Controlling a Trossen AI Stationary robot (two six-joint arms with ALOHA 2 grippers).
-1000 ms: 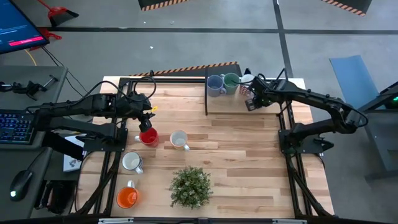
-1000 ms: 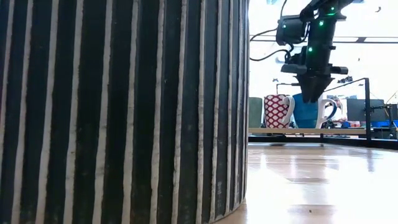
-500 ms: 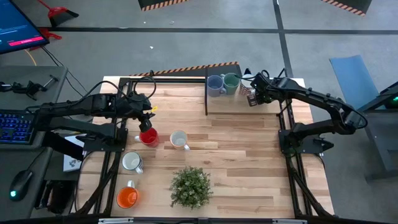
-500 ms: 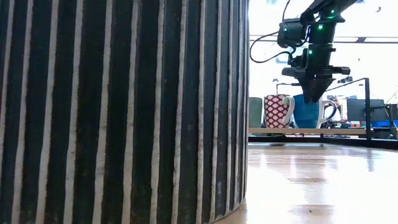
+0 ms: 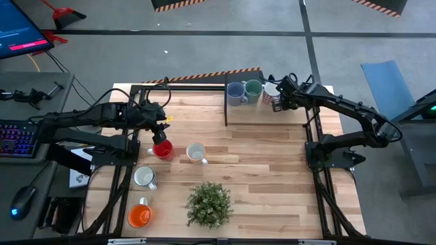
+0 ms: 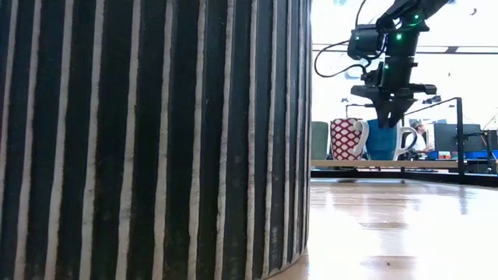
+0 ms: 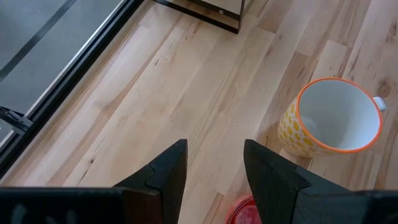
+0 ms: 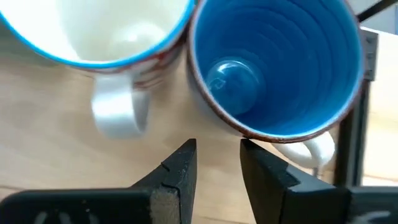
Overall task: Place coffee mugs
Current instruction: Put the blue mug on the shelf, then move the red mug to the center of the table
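From above: a pale wooden table (image 5: 259,170) on a black frame stands on a grey floor, a keyboard (image 5: 17,137) off its left side. Seven mugs show here: lavender-blue (image 5: 236,92), green (image 5: 253,89) and one partly hidden under the right end effector (image 5: 281,97) on a raised shelf (image 5: 252,114) at the far edge; red (image 5: 162,149), white (image 5: 196,152), cream (image 5: 144,176) and orange (image 5: 139,216) at left, near a potted plant (image 5: 208,204). The left end effector (image 5: 159,126) hangs just above the red mug.

At table height: a striped pot (image 6: 156,140) fills the foreground; the arm hangs over a red-patterned mug (image 6: 347,139) and a blue mug (image 6: 383,141).

Left wrist: fingers (image 7: 168,171) parted, empty, red rim below.

Right wrist: fingers (image 8: 180,168) partly open, holding nothing, just beside the blue mug's rim.
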